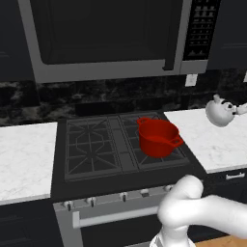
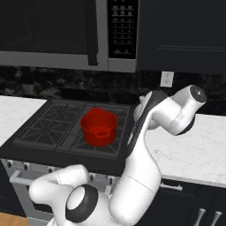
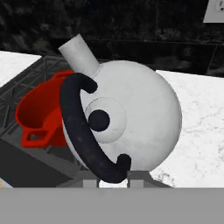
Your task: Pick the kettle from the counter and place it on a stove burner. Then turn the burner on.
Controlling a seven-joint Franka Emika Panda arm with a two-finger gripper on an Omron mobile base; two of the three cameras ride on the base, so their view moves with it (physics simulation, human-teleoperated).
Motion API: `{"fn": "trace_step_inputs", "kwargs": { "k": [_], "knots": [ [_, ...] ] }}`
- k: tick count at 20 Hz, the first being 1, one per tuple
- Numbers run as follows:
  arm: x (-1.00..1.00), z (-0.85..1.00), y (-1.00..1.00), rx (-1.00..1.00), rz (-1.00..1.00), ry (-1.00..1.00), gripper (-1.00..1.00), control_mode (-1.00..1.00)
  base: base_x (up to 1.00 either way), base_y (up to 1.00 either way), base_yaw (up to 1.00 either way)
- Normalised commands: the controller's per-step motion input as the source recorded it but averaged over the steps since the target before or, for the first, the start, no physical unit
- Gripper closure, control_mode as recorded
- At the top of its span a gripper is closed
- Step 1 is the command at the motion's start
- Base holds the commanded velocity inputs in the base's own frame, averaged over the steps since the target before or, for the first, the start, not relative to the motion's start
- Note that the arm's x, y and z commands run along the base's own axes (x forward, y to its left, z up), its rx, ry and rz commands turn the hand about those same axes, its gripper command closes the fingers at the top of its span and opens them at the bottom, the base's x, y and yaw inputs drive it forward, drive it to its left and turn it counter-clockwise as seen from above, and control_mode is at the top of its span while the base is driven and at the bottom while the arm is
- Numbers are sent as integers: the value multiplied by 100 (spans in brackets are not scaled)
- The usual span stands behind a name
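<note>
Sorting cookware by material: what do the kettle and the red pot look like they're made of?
Kettle: probably glazed ceramic or enamelled metal, judging by its smooth pale grey-white shell with a soft sheen; its handle is dark and matte, maybe rubber or plastic. Red pot: likely enamelled cast iron, uniformly red with thick walls.

The small round glossy white-grey kettle (image 1: 219, 112) with a short spout, dark arched handle and black lid knob (image 3: 99, 120) hangs tilted above the white marble-look counter (image 1: 217, 140), seemingly clear of it. The black grated stove burner (image 1: 91, 144) lies to its left, with the red pot on it.
</note>
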Motion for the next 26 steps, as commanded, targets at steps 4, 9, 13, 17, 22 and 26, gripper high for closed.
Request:
{"fn": "trace_step_inputs", "kwargs": {
  "k": [4, 9, 13, 17, 22, 26],
  "knots": [
    [-61, 83, 100, -8, 0, -17, 100, -100, 0, 0, 0],
    [-53, 72, 100, -11, 3, -4, 100, -100, 0, 0, 0],
    [-38, 70, 100, -9, 7, 0, 100, -100, 0, 0, 0],
    [-26, 43, 100, -11, 9, 4, 100, -100, 0, 0, 0],
    [-23, 5, 100, -12, 10, 18, 100, -100, 0, 0, 0],
    [-12, 0, 100, -9, 9, 21, 100, -100, 0, 0, 0]
  ]
}}
